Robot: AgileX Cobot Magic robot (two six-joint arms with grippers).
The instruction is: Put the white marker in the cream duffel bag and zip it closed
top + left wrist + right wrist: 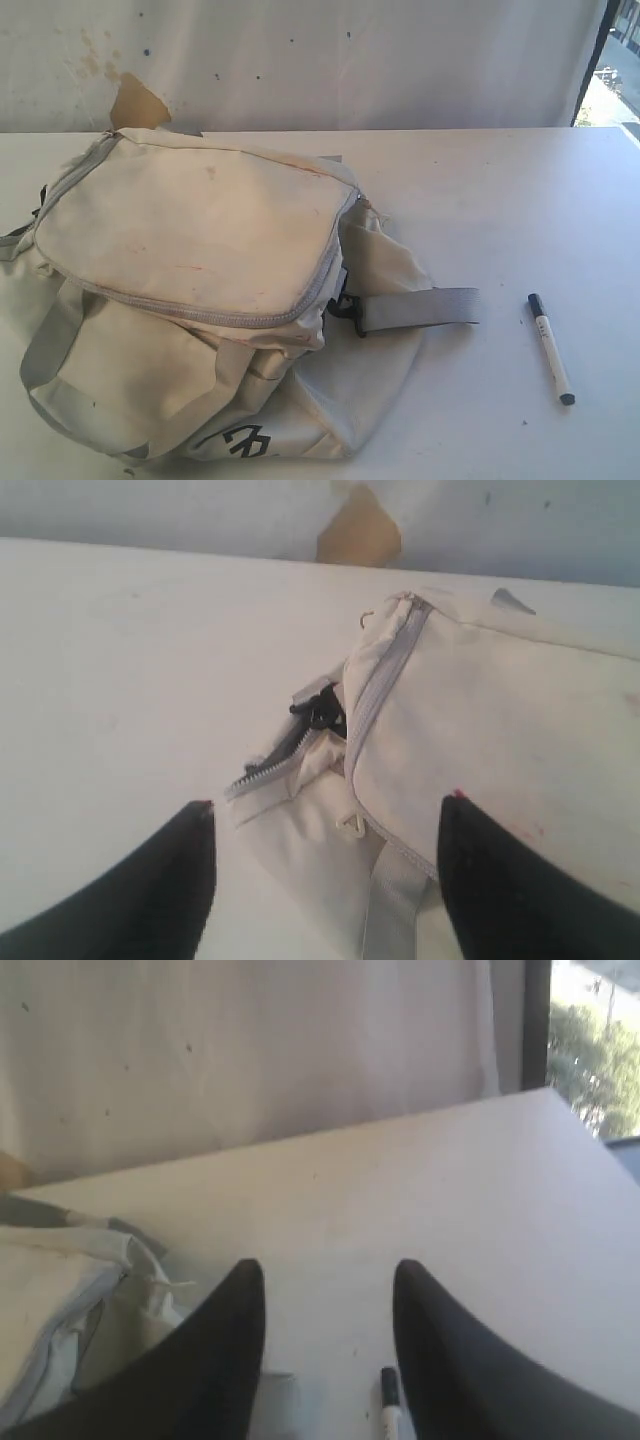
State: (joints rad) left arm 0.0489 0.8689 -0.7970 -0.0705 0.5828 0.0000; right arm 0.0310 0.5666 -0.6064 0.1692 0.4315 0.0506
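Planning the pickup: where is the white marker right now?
In the exterior view the white marker lies on the table at right, apart from the cream duffel bag, just beyond the end of its grey strap.

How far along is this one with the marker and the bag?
Done: nothing yet. The marker lies on the table, apart from the bag.
In hand: nothing is held. The right gripper is open and faces the marker; the left gripper is open near the bag's end, where a zipper gapes.
Left: grasp the marker, bag it, zip shut.
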